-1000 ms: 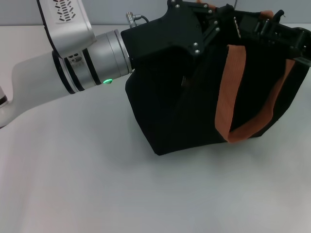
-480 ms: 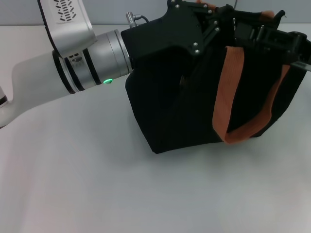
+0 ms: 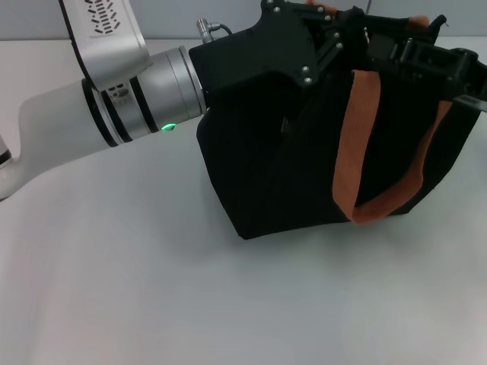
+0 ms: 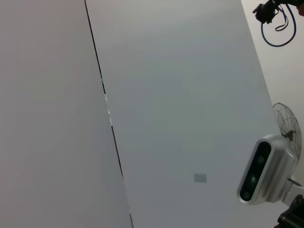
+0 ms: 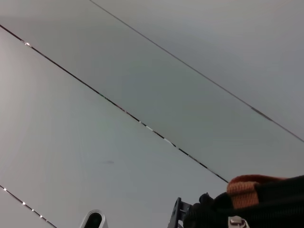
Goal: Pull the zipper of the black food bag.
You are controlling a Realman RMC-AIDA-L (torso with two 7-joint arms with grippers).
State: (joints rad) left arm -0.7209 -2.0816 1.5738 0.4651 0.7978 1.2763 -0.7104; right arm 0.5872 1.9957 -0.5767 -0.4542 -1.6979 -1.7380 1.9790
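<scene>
Black food bag (image 3: 304, 160) standing upright on a pale grey table (image 3: 152, 304), right of centre in the head view, boxy, with one rust-orange strap handle (image 3: 361, 152) looping down its front face. Inside of the bag hidden from every view; contents impossible to tell.

Left gripper (image 3: 335, 34) reaching in from the left on a white and silver arm (image 3: 114, 84), black wrist housing pressed against the bag's upper left corner. Fingers lost against the black fabric; clenched on the bag. Right gripper (image 3: 426, 57) at the bag's top right edge, black on black, grip impossible to judge.

Zipper (image 5: 236, 222) seen only in the right wrist view: small silver tab at the bag's top edge, just under a fold of orange webbing (image 5: 249, 187). Not visible in the head view.

Left wrist view pointing away from the table: pale wall panels and a white camera unit (image 4: 261, 171).

Compared with a second ago: right gripper shifted slightly leftward and down, bag's right side and strap loop drawn a little inward. Left arm unchanged.
</scene>
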